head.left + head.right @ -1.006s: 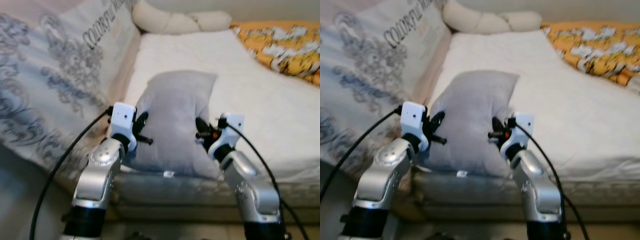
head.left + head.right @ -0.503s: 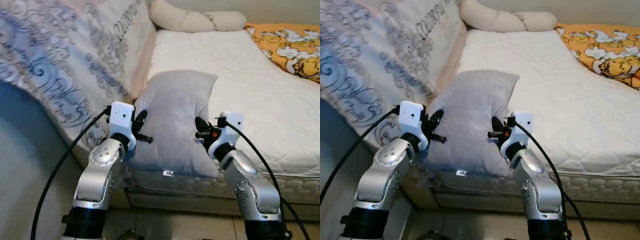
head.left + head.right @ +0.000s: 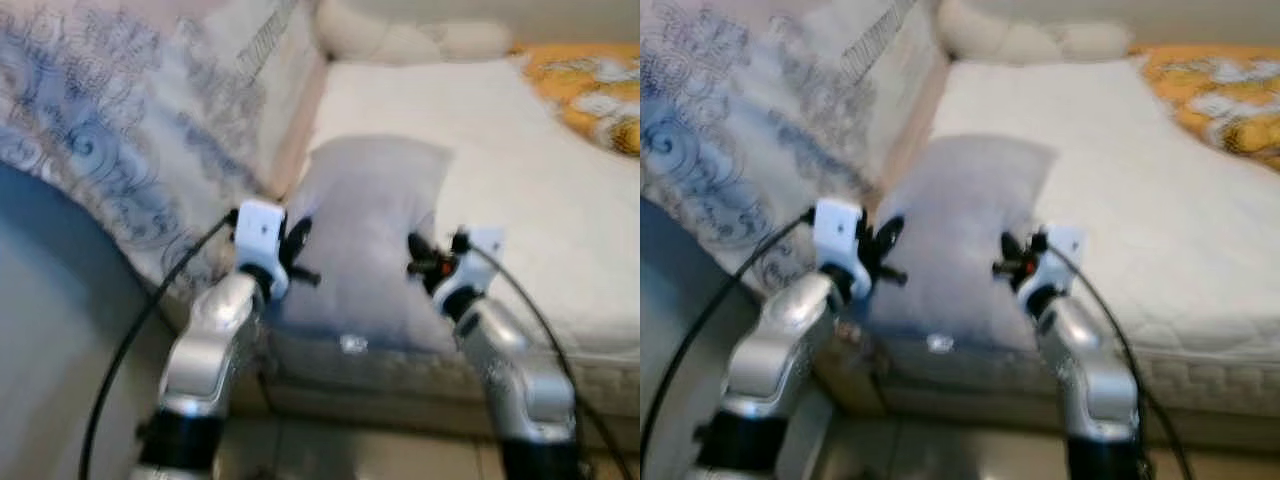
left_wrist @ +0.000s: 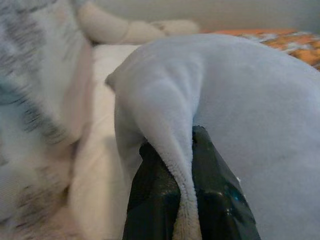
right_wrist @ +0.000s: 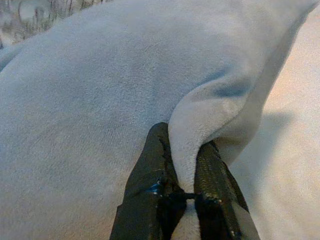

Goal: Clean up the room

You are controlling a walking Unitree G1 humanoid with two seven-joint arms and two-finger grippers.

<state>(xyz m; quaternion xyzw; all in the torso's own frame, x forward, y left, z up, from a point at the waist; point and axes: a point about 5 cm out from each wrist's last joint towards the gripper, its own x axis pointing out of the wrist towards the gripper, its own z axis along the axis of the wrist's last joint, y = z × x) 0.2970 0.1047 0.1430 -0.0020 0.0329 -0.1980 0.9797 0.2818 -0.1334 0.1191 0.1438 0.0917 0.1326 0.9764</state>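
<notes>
Grey fleece of the pillow (image 3: 365,240) was pinched tight by both the left gripper (image 4: 186,200) and right gripper (image 5: 184,192), apparently mid-carry (head views blurred), so next it needed setting down on the bed (image 3: 1160,210).

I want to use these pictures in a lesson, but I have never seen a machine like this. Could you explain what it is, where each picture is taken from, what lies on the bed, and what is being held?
This is a humanoid robot that tidies rooms. It has two silver arms, and each ends in a gripper with two black fingers.

The two wide pictures come from a stereo camera on its head, looking down at a bed. They are blurred. The two close-up pictures come from cameras on the wrists, looking along the fingers.

Held above the white mattress is a grey pillow. A cream bolster sits at the far end, an orange patterned blanket lies on the right, and a patterned cover hangs on the left.

The left gripper pinches a fold of the pillow's left edge. The right gripper pinches a fold of its right edge. So both hold the pillow.
</notes>
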